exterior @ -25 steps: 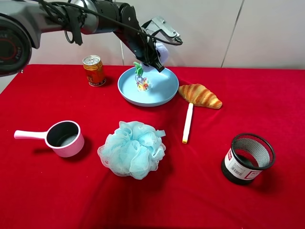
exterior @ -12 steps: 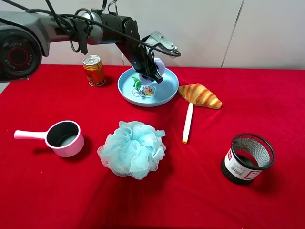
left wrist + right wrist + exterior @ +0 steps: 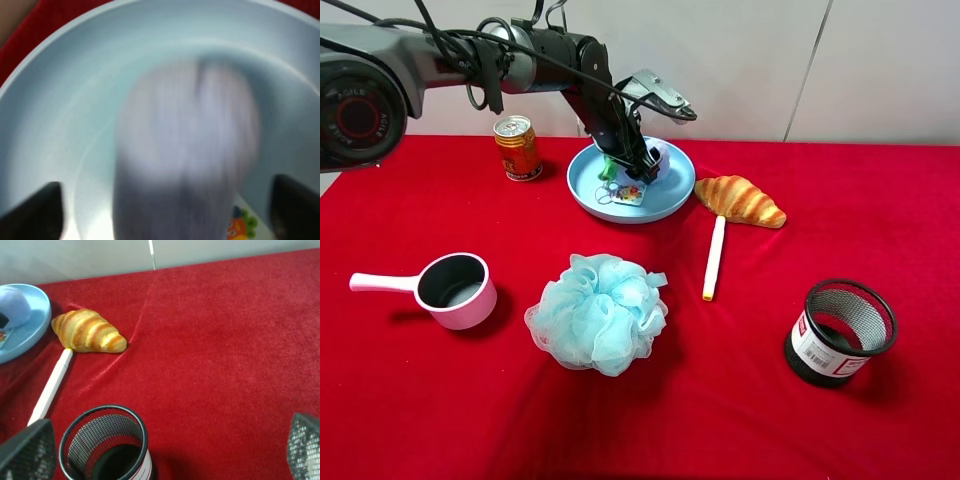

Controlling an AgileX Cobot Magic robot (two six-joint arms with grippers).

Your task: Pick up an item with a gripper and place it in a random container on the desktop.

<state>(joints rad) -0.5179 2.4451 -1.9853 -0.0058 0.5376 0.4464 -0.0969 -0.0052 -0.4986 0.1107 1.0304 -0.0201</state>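
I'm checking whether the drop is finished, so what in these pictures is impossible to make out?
- Left wrist view: the eggplant toy is a blur between the fingers; whether it rests on the plate is unclear.
- High view: the left gripper covers most of the toy.
- Right wrist view: picture edges cut off the plate and the mesh cup.

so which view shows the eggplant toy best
The left wrist view: the toy fills the frame, unobstructed in the blue plate, though blurred. The exterior high view shows only its green top, tag and a bit of lavender beside the left gripper. The right wrist view catches just a lavender edge.
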